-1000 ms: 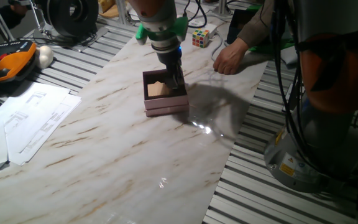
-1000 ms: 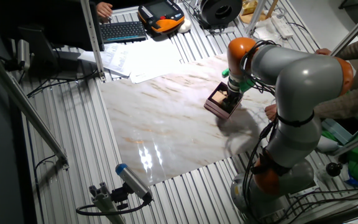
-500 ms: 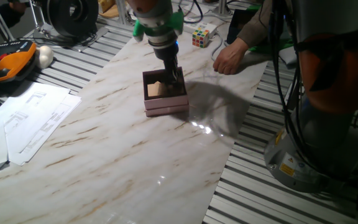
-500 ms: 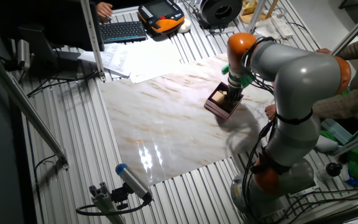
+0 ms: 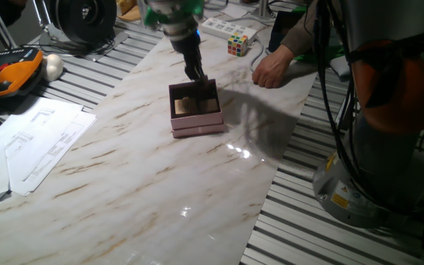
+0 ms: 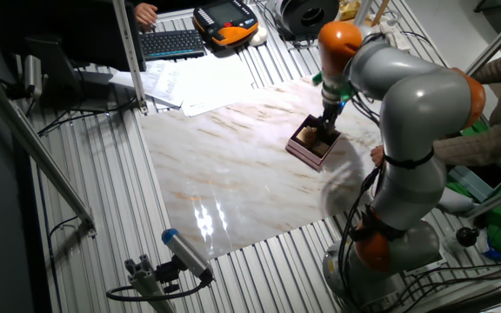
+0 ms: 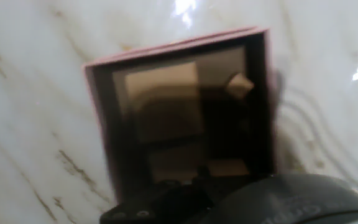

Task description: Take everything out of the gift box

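Gift box (image 5: 194, 110): found in the upper centre of one fixed view, on the marble table top (image 5: 146, 177); in the hand view it fills the middle of the frame.
Gripper (image 5: 195, 71): seen just above the far rim of the box; whether the fingers are parted or closed cannot be told, and nothing can be seen held between them.
Hand view: only a dark blurred part of the hand is shown along the lower edge, so the fingertips are not made out.
Wooden blocks (image 7: 166, 99): light tan pieces are seen lying inside the box against its dark brown floor; a smaller one (image 7: 239, 84) is seen towards the upper right corner. Their exact number cannot be told through the blur.
Box appearance: pale pink low walls, dark inside, a stepped base rim, set slightly askew to the table edge.
Risk: the light box could be dragged or tipped if a finger catches its wall.
Risk: a block could be pinched off-centre and dropped.
Surroundings: a person's hand (image 5: 272, 70) rests near the upper right; a puzzle cube (image 5: 237, 45) lies beyond.
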`<state>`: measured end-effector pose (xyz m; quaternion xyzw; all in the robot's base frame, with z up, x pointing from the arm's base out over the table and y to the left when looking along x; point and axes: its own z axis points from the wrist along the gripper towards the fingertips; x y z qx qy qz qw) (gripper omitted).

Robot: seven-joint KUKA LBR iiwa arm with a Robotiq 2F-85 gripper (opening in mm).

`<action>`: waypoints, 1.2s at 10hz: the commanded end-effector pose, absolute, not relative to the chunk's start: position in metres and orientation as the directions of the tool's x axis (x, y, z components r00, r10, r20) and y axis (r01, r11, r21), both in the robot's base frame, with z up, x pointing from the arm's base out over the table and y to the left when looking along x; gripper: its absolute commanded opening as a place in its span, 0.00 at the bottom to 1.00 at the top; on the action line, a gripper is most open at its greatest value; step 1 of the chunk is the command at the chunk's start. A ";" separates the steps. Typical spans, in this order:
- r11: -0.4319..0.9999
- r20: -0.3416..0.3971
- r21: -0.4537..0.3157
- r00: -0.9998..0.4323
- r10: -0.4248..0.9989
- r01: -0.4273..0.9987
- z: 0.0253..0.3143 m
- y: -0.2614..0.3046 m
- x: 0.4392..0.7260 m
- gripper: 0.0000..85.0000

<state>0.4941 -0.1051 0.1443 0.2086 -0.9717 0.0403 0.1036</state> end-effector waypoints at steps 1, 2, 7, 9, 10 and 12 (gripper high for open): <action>0.924 0.166 -0.045 -0.914 -0.369 -0.381 0.144 -0.114 0.509 0.00; 0.921 0.127 -0.083 -0.921 -0.368 -0.380 0.142 -0.120 0.515 0.00; 0.933 0.042 -0.158 -0.946 -0.321 -0.324 0.135 -0.129 0.539 0.20; 0.942 0.025 -0.154 -0.954 -0.299 -0.299 0.136 -0.130 0.542 0.60; 0.944 0.020 -0.150 -0.956 -0.294 -0.293 0.137 -0.129 0.542 0.80; 0.958 0.033 -0.110 -0.965 -0.262 -0.264 0.139 -0.126 0.541 0.80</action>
